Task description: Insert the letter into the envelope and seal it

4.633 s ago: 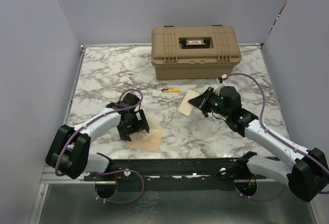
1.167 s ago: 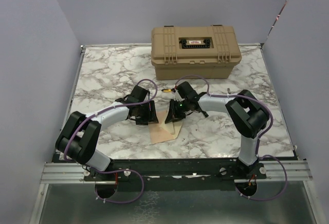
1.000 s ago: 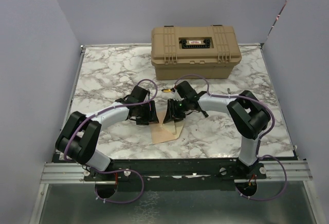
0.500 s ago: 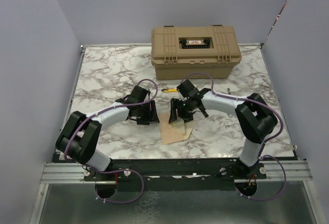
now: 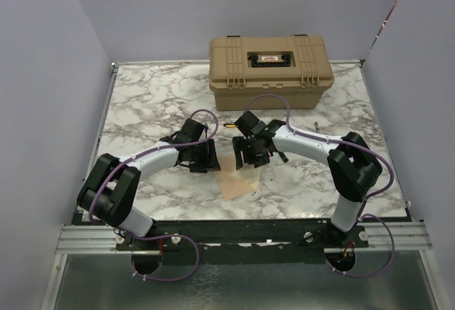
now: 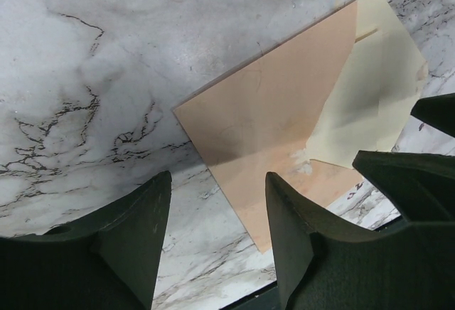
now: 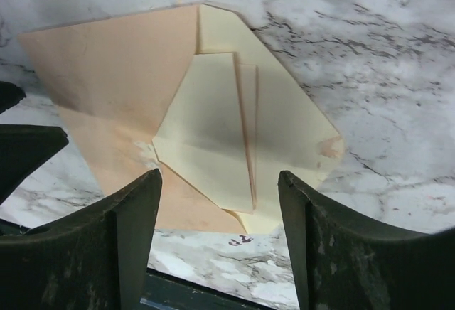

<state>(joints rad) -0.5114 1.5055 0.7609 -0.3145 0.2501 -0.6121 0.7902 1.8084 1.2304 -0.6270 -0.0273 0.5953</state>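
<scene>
Opening its jaws over the last second, the right gripper (image 7: 219, 182) has let go of the paper it was pushing at the envelope's mouth. It now hangs just above it with its fingers spread and nothing between them.

The small peach-tan paper envelope (image 5: 240, 180) has slid a little towards the right arm. It lies flat on the grey-veined marble tabletop (image 5: 142, 104) between the two grippers, with its pale yellow triangular flap (image 7: 298, 132) folded open.

A pale straight-edged sheet, which I take to be the letter (image 7: 210, 129), lies in the V of the mouth and across the flap. How far it has gone in cannot be told.

The left gripper (image 6: 217, 182) sits low over the envelope's opposite corner, jaws apart and clamped on nothing.

By my reading the insertion is released but perhaps unfinished, and the flap is not yet closed. The closed tan plastic toolbox (image 5: 270, 72) stands well apart at the far edge.
</scene>
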